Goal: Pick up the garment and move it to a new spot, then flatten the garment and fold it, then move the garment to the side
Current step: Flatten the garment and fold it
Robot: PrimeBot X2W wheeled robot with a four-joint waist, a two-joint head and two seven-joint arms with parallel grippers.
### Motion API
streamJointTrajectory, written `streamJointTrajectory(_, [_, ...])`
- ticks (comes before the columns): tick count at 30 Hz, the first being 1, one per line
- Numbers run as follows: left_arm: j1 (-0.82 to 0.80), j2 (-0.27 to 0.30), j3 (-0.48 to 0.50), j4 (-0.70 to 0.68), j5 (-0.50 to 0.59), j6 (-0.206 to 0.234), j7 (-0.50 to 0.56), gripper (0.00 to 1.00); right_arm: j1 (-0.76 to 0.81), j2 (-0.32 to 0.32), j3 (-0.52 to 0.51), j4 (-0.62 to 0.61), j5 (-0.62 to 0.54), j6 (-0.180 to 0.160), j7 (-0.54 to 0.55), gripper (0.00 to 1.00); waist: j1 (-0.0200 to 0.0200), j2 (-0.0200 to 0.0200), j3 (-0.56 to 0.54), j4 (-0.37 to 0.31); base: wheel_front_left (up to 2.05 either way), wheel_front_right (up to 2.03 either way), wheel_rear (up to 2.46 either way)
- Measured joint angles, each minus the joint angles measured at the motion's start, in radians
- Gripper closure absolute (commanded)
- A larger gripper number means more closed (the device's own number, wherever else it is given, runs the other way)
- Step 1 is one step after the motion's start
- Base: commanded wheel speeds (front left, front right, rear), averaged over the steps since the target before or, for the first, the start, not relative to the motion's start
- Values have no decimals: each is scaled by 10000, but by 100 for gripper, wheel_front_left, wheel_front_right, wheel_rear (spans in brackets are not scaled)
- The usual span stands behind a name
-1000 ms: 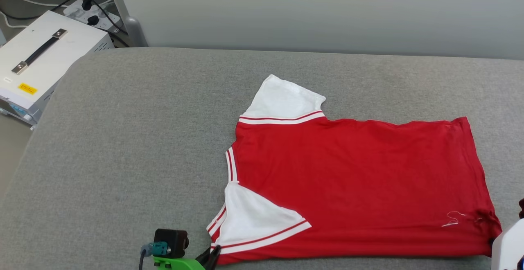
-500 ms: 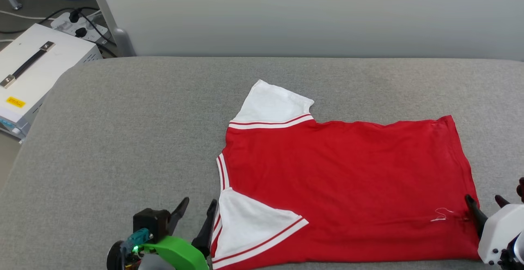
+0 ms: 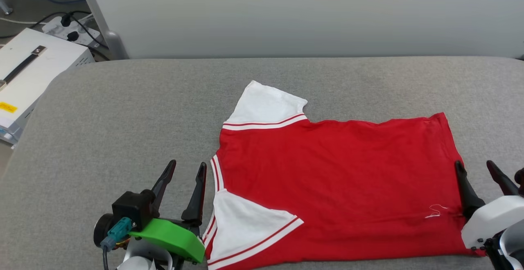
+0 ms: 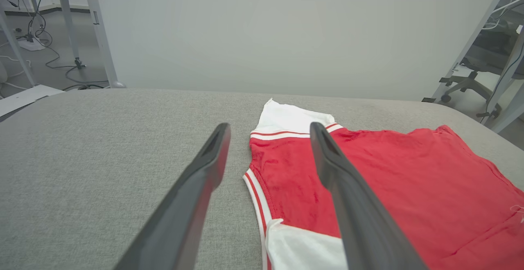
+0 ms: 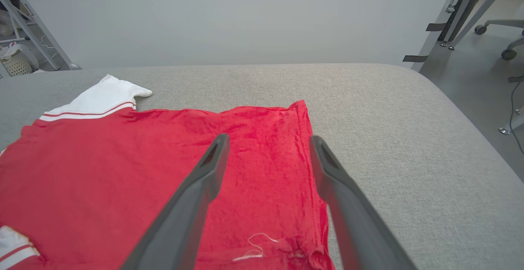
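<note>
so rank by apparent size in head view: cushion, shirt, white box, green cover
1. grey fabric cushion
2. red shirt with white sleeves
3. white metal box, partly cropped
4. green plastic wrist cover

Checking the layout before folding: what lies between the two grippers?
The garment, lying flat, spans from left gripper to right gripper, in the head view.

In front of me spreads a grey fabric-covered surface (image 3: 123, 110) with rounded far corners, backed by a plain pale partition panel (image 3: 286, 16). On the grey floor (image 3: 20, 4) to my left stands a white case (image 3: 45, 69) with a black strap handle, beside a plugged-in power strip (image 3: 65, 28). To my right is an office chair base (image 4: 462, 85).
</note>
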Motion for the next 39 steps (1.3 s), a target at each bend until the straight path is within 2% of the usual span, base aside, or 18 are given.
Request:
streamJointTrajectory(6, [-191,245,169,38,362,-570,15,0,-127,267,178,-813,-157,0,-119,0,0,0,474,-306,0,0,0])
streamJointTrajectory(9, [-938,579,167,81,368,-876,533,0,-326,428,257,-1168,-211,0,-184,0,0,0,832,-491,0,0,0])
streamJointTrajectory(15, [-3343,1430,-98,27,232,-1501,2834,0,-765,809,700,-1453,-334,0,-391,0,0,0,1683,-988,0,0,0])
streamJointTrajectory(18, [-4635,1795,-303,-10,-393,-1666,4435,0,-1005,934,867,-1463,-345,0,-554,0,1,-1,2115,-1282,0,0,0])
streamJointTrajectory(24, [-7026,2336,-307,709,-2021,-1745,7743,0,-1427,1106,1323,-1358,-399,0,-970,0,1,-1,2913,-1955,0,0,0])
streamJointTrajectory(27, [-7992,2736,-477,1208,-2088,-1741,9357,0,-1511,1220,1432,-1252,-330,0,-1156,0,1,-1,3308,-2292,0,0,0])
streamJointTrajectory(29, [-8561,2811,-543,1567,-2274,-1733,10297,0,-1615,1323,1509,-1095,-314,0,-1248,0,1,0,3596,-2519,0,0,0])
streamJointTrajectory(34, [-9346,2805,-759,2353,-2600,-1684,11586,0,-1865,1432,1837,-732,-257,0,-1551,0,2,0,4174,-3015,0,0,0])
streamJointTrajectory(39, [-10030,2851,-1037,3154,-2029,-1638,11674,0,-2086,1480,1973,-456,-44,0,-1745,0,2,0,4709,-3403,0,0,0])
